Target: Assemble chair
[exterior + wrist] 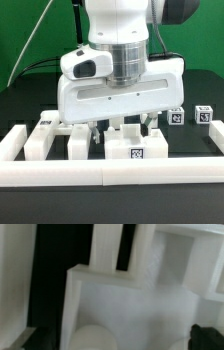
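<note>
Treat the gripper [121, 128] as released. In the exterior view its two fingers stand spread wide, with nothing clamped between them. It hangs low over the black table [190, 140] at the centre of the scene, pointing straight down.

You will find the chair as separate white parts lying on the table:

- At 6 o'clock from the gripper, just below the fingers, sits a blocky piece [135, 148] with a square tag on its front face.
- At 8 o'clock lie two more white pieces [62, 142], close beside each other.
- At 3 o'clock, well apart from the fingers, stands a small tagged block [175, 117]. A second tagged block [204, 114] stands just beyond it on the same bearing.

The border rail [110, 178] runs across the foreground at 6 o'clock. One arm of it turns back along the table at 9 o'clock.

In the wrist view, a white barred frame [108, 246] with two dark slots lies close under the camera and merges into a flat white panel [130, 303]. This picture is blurred. You cannot tell from it whether the fingers touch the part.
</note>
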